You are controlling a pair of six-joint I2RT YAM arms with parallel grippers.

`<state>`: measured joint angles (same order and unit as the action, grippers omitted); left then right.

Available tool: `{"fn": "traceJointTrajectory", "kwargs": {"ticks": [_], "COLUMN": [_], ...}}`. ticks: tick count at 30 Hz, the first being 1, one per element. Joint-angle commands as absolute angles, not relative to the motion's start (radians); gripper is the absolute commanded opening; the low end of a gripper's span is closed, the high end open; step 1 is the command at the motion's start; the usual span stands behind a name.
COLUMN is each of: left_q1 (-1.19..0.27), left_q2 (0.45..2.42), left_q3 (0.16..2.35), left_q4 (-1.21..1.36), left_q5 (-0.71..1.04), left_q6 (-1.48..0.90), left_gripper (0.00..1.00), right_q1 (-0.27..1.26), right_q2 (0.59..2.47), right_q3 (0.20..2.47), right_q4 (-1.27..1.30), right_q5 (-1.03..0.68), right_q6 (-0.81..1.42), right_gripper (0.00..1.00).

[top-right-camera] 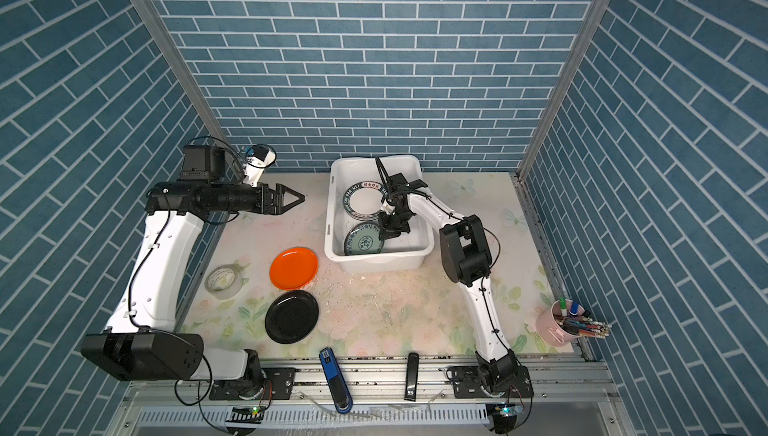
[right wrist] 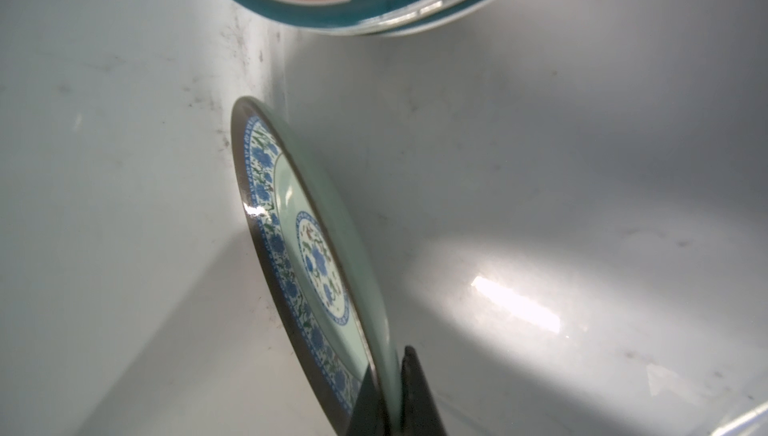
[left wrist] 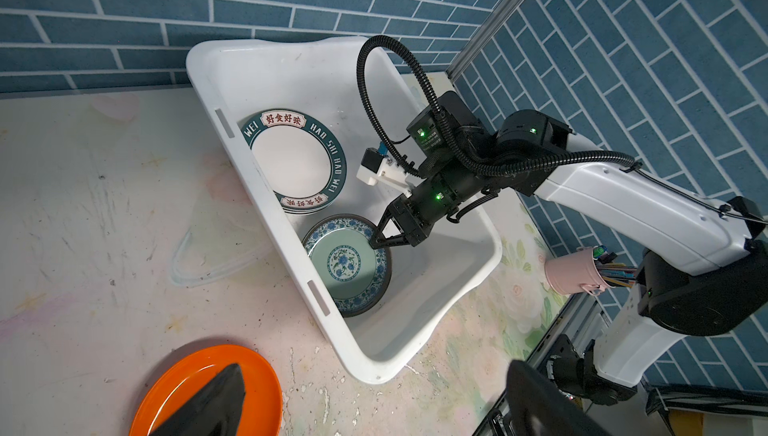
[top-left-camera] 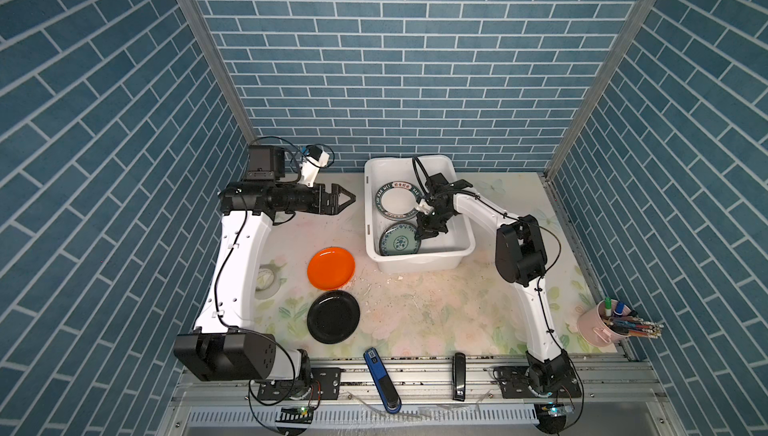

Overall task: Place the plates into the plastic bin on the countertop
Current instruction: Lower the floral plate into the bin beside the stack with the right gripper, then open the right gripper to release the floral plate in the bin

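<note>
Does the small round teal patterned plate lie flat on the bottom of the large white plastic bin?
No, the small teal patterned plate stands tilted on its edge, its rim pinched by the right gripper.

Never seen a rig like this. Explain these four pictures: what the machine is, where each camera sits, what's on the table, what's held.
Two robot arms stand at a countertop, each ending in a two-fingered gripper. Two pictures look down from overhead, nearly alike; two come from cameras on the arms' wrists. The white plastic bin holds stacked lettered plates. The right gripper is shut on the rim of a teal patterned plate, tilted near the bin's wall. The left gripper hangs open, empty. An orange plate and a black plate lie outside the bin; a pink cup of pens sits at the edge.
</note>
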<state>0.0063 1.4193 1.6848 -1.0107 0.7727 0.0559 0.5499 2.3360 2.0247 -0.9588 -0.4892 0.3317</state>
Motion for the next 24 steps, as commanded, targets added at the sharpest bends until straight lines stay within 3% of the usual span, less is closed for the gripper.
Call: {"fn": "traceJointTrajectory", "kwargs": {"ticks": [1, 24], "left_q1": [0.009, 0.009], "left_q2": [1.422, 1.424], "left_q3": [1.715, 1.714], "left_q4": [-1.012, -1.012], "left_q5": [0.791, 0.794], "left_q6": [0.053, 0.052], "left_gripper": [0.99, 1.00], "right_q1": [0.555, 0.552], "right_q2": [2.365, 2.365], "right_q3": [2.052, 2.094], "right_q4": [-1.014, -1.035], "right_q5": [-0.445, -0.398], "right_q6": [0.298, 0.291], "right_gripper": [0.11, 0.26]}}
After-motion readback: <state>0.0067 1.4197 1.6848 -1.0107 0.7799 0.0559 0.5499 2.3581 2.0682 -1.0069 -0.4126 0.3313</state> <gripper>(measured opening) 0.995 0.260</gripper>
